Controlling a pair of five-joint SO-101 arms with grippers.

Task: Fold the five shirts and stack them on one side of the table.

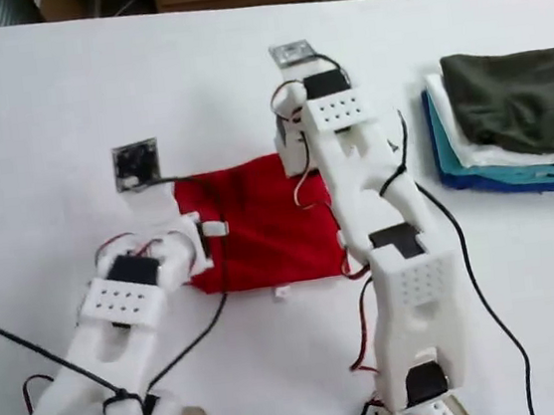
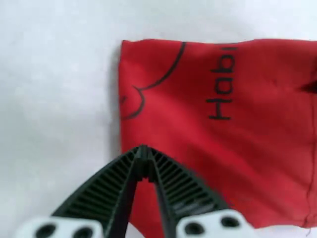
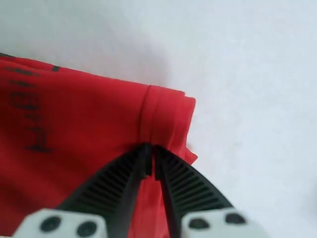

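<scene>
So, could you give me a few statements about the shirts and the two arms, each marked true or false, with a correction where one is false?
1. The red shirt lies flat on the white table. True.
2. The stack of folded shirts has a yellow shirt on top. False: a dark green shirt is on top.
3. The left jaws and the right jaws are wide open. False: both are shut, with their tips at the red shirt.
4. The stack lies apart from the red shirt, with bare table between them. True.
5. The red shirt has dark print on it. True.
</scene>
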